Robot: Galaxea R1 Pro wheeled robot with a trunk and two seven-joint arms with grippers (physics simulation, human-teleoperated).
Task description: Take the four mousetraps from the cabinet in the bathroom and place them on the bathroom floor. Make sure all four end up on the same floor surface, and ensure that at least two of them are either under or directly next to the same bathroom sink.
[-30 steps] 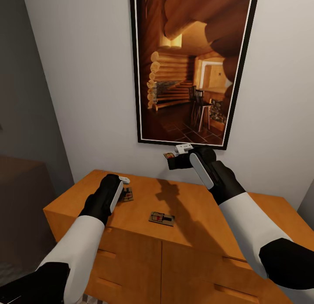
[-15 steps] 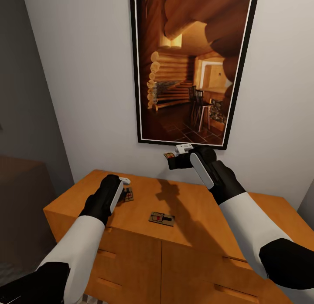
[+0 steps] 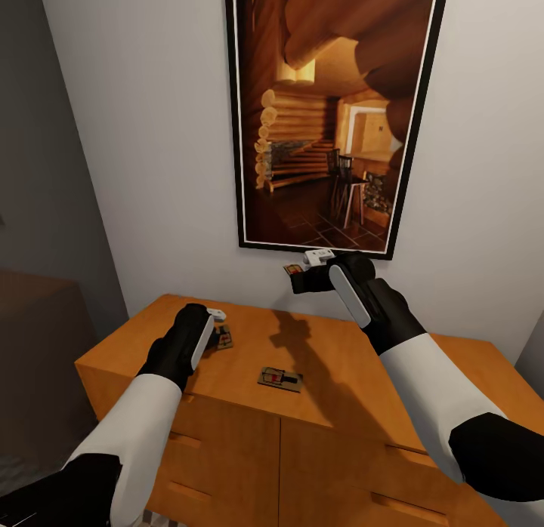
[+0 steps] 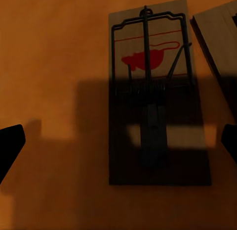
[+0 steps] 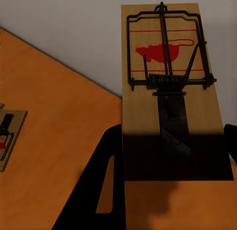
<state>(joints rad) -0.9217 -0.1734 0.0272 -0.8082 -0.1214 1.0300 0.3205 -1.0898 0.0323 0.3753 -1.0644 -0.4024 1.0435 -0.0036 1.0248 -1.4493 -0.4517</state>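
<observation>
The orange-brown cabinet (image 3: 340,376) stands against the wall in front of me. One mousetrap (image 3: 280,377) lies mid-top. Another mousetrap (image 3: 222,337) (image 4: 157,99) lies flat just under my left gripper (image 3: 214,325) (image 4: 118,143), which is open, its fingertips (image 4: 10,147) wide apart on either side of the board. The edge of one more mousetrap (image 4: 219,39) lies close beside it. My right gripper (image 3: 296,275) (image 5: 173,158) is raised above the cabinet near the wall, shut on a mousetrap (image 5: 170,86) (image 3: 292,269). The sink is out of view, and only a little of the bathroom floor shows.
A large framed picture of a log cabin (image 3: 329,112) hangs on the white wall right behind the raised right gripper. A grey wall (image 3: 38,210) closes the left side. Drawer fronts with bar handles (image 3: 400,508) face me below.
The left gripper has sunk very slightly toward the trap beneath it. The right arm and its trap have held still.
</observation>
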